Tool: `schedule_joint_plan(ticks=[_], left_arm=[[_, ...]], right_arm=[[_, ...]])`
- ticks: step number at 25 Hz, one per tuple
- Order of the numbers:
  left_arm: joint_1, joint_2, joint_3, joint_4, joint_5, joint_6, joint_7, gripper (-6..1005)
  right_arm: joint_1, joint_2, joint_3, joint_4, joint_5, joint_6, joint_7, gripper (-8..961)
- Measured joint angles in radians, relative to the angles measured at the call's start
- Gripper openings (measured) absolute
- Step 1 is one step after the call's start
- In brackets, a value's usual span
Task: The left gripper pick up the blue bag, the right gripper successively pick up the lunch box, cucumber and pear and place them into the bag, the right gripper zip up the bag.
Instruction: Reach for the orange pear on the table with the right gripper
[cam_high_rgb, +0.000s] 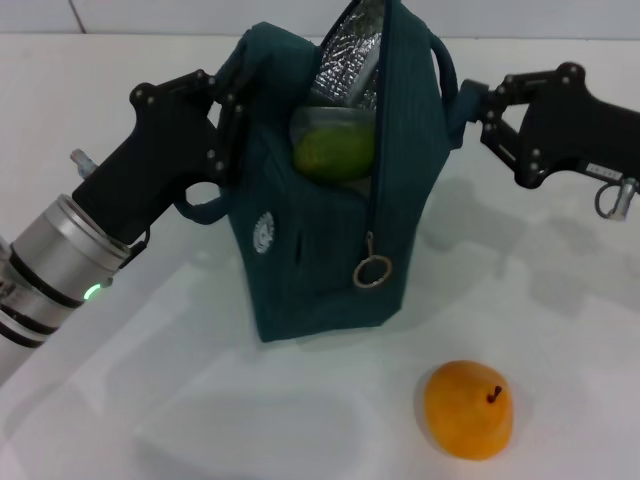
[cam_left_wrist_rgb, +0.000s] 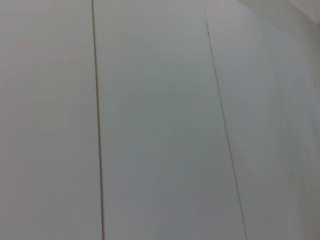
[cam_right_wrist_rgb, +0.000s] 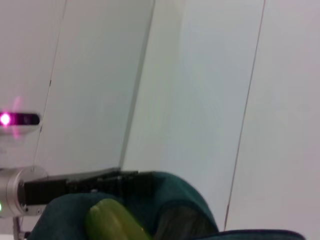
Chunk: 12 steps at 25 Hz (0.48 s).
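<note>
Blue bag (cam_high_rgb: 320, 230): upright on the white worktop (cam_high_rgb: 150, 400), zipper undone, mouth gaping to show the silver foil lining. Zipper ring pull (cam_high_rgb: 371, 271) hangs low on the front seam, so closing is not yet begun.

Left gripper (cam_high_rgb: 225, 105): at the bag's left upper edge, jaws pinching the fabric or handle there; judged to be holding the bag upright and its mouth spread for loading.

Right gripper (cam_high_rgb: 478, 110): at the bag's right side, close against the handle loop; its jaws are nearly closed, pinching the fabric there.

Cucumber (cam_high_rgb: 335, 150): inside the bag, its green end showing in the opening; also seen in the right wrist view (cam_right_wrist_rgb: 115, 222).

Lunch box (cam_high_rgb: 330, 118): apparently in the bag behind the cucumber, only a clear edge showing.

Pear (cam_high_rgb: 468, 409): on the worktop in front of the bag, well apart from both grippers; judged the last item left to load.
</note>
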<state>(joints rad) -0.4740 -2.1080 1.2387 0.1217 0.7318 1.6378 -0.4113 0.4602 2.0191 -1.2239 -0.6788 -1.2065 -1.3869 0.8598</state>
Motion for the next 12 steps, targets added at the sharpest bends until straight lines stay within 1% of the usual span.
schedule_joint_plan(ticks=[3, 5, 7, 12], left_arm=[[-0.011, 0.000, 0.000, -0.027, 0.000, -0.012, 0.002, 109], [-0.023, 0.000, 0.000, -0.048, 0.000, -0.028, 0.006, 112], [-0.033, 0.000, -0.001, -0.062, 0.000, -0.039, 0.007, 114], [-0.041, 0.000, -0.005, -0.063, -0.016, -0.041, 0.006, 121]], right_arm=[[-0.002, -0.002, 0.003, 0.000, 0.007, 0.009, -0.008, 63], [0.002, -0.001, -0.001, 0.019, 0.006, 0.047, -0.017, 63], [0.004, -0.001, -0.006, 0.025, 0.001, 0.057, -0.024, 63], [-0.006, -0.001, -0.009, -0.002, 0.003, 0.019, -0.026, 63]])
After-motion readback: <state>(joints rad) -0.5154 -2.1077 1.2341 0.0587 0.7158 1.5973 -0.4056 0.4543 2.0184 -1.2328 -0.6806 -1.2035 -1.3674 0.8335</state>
